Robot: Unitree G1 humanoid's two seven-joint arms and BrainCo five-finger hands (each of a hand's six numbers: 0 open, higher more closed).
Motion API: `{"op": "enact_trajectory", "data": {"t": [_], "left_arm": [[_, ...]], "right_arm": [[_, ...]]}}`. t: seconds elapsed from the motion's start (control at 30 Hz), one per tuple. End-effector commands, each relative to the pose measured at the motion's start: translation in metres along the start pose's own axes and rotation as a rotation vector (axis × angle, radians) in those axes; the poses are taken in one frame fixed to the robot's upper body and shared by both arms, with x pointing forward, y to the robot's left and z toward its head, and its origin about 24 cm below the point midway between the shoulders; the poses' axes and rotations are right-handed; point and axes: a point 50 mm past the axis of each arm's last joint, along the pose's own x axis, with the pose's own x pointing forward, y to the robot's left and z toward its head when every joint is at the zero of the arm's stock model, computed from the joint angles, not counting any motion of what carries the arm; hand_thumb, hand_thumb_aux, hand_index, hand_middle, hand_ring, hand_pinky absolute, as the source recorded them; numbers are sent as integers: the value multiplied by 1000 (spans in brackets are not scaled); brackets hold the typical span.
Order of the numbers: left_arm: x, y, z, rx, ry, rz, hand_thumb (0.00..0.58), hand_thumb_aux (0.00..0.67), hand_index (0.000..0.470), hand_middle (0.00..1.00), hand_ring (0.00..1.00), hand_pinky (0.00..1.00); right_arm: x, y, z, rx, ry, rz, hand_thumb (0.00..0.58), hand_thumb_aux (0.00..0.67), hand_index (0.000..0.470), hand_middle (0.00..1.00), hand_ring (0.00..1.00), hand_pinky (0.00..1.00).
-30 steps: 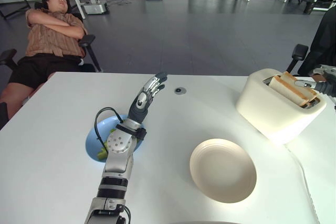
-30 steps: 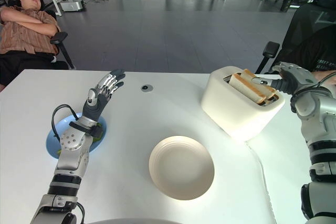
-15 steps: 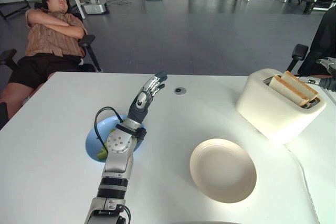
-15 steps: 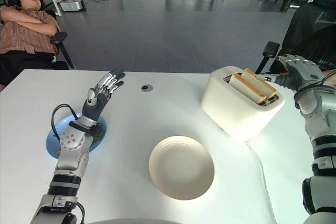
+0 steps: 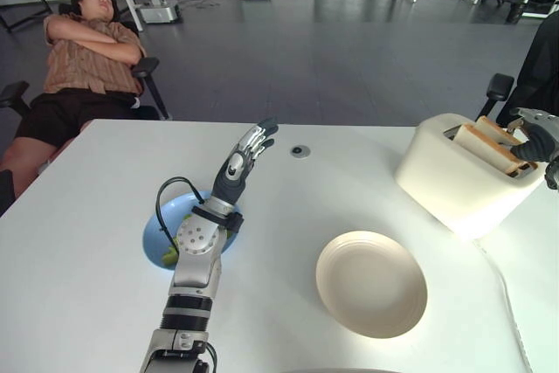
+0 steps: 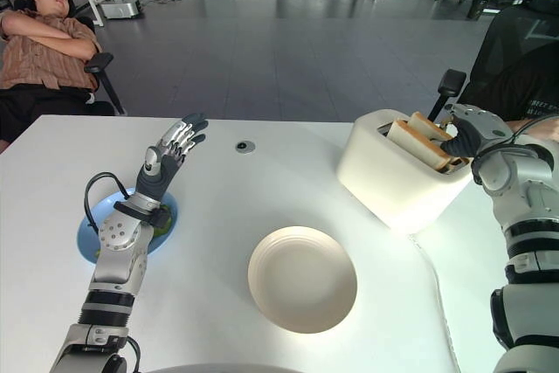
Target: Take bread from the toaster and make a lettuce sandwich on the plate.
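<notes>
Your right hand sits against the bread in the toaster, grip impossible to tell; your left hand, spread and empty, hovers beyond the lettuce bowl, plate between both hands.

Bare tabletop lies open between the toaster and the plate, and from the plate across to the blue bowl; a small round fitting sits near the far edge. The left arm lies over the bowl with the left hand raised beyond it, covering part of the bowl from above. The right hand is right at the bread's right end, while the toaster's left side stands free.
</notes>
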Motion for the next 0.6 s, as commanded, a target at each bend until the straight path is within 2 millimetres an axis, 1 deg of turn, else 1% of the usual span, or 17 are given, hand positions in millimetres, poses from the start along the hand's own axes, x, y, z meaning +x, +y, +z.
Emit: {"op": "enact_trajectory", "data": {"t": [0.03, 0.1, 0.2, 0.27, 0.3, 0.37, 0.43, 0.47, 0.53, 0.6], "left_arm": [[-2, 2, -4, 4, 24, 4, 0, 0, 0, 0, 0, 0], [-2, 3, -4, 4, 27, 8, 0, 0, 0, 0, 0, 0], [-2, 4, -4, 6, 26, 11, 0, 0, 0, 0, 0, 0], [0, 5, -5, 6, 26, 10, 0, 0, 0, 0, 0, 0], [0, 6, -5, 6, 26, 10, 0, 0, 0, 0, 0, 0], [1, 8, -4, 10, 24, 12, 0, 0, 0, 0, 0, 0], [2, 9, -4, 13, 24, 12, 0, 0, 0, 0, 0, 0], [2, 9, -4, 13, 24, 10, 0, 0, 0, 0, 0, 0], [3, 9, -5, 13, 28, 8, 0, 0, 0, 0, 0, 0], [2, 9, -6, 12, 32, 6, 0, 0, 0, 0, 0, 0]], "right_arm": [[2, 11, 19, 91, -85, 53, 580, 670, 470, 0, 0, 0], [2, 7, 21, 103, -96, 40, 580, 670, 470, 0, 0, 0], [3, -11, 16, 124, -76, -58, 580, 670, 470, 0, 0, 0], [0, -36, 9, 152, -58, -223, 580, 670, 470, 0, 0, 0], [-1, -45, 7, 177, -58, -291, 580, 670, 470, 0, 0, 0], [-8, -72, 11, 243, -121, -462, 580, 670, 470, 0, 0, 0], [-19, -92, 25, 185, -216, -546, 580, 670, 470, 0, 0, 0], [-25, -96, 38, 202, -289, -554, 580, 670, 470, 0, 0, 0], [-37, -100, 67, 228, -421, -524, 580, 670, 470, 0, 0, 0], [-46, -93, 94, 256, -562, -396, 580, 670, 470, 0, 0, 0]]}}
